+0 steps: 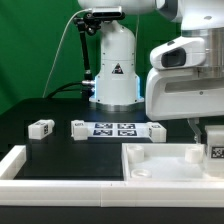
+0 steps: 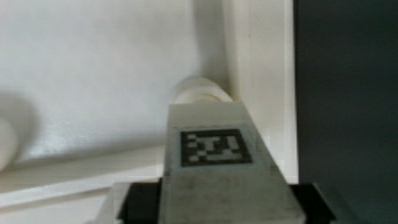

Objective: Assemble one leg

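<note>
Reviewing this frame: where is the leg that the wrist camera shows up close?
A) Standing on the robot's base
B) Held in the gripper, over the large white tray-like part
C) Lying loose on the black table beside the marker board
B: in the wrist view the leg sits clamped in the gripper, tag facing the camera, with a corner of the large white part right behind it.

Exterior view: low, just above the desk [image 1: 60, 108], facing across it to the arm base [image 1: 115, 70] at the far side. Mid range, with the tray part [image 1: 150, 165] along the near edge. Wrist view: on the arm, very close, looking along the claw [image 2: 210, 205] onto the tagged leg [image 2: 214, 140] and the tray part. Shared: the leg and a tray corner, at the exterior view's right edge.
</note>
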Controlling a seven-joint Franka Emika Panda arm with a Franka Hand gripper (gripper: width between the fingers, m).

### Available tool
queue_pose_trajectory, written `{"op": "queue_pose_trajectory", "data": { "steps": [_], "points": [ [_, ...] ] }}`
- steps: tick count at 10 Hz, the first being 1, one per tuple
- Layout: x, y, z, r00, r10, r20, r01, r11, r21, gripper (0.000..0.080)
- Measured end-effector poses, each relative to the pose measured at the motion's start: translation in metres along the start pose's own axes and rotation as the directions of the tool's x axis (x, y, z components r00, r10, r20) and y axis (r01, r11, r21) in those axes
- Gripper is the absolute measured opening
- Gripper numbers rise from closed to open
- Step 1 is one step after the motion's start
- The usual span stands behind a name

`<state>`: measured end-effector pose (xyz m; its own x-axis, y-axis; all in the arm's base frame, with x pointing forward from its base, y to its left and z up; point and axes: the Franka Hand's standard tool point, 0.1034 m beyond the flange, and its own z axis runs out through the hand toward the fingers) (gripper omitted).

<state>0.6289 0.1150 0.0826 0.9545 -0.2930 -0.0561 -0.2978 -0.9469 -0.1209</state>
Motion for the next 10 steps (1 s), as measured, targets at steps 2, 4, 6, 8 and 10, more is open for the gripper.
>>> {"op": "queue_pose_trajectory", "data": {
  "steps": [2,4,6,8,10],
  "points": [
    [0.0018,0.0009,-0.0002,0.981,0.191,-0.016,-0.19,0.981,0.021,0.0299],
    [0.0004,0.0017,0.0002,0.905,0.426,0.001,-0.425,0.904,0.033,0.0299],
    [-0.0007,0.0012,0.0008,0.799,0.601,0.017,-0.601,0.798,0.033,0.0299],
    [-0.0018,-0.0014,0.0013,0.795,0.607,0.023,-0.607,0.794,0.038,0.0401],
    [-0.0024,-0.0037,0.0011,0.813,0.581,0.022,-0.582,0.812,0.039,0.0619]
  ]
}}
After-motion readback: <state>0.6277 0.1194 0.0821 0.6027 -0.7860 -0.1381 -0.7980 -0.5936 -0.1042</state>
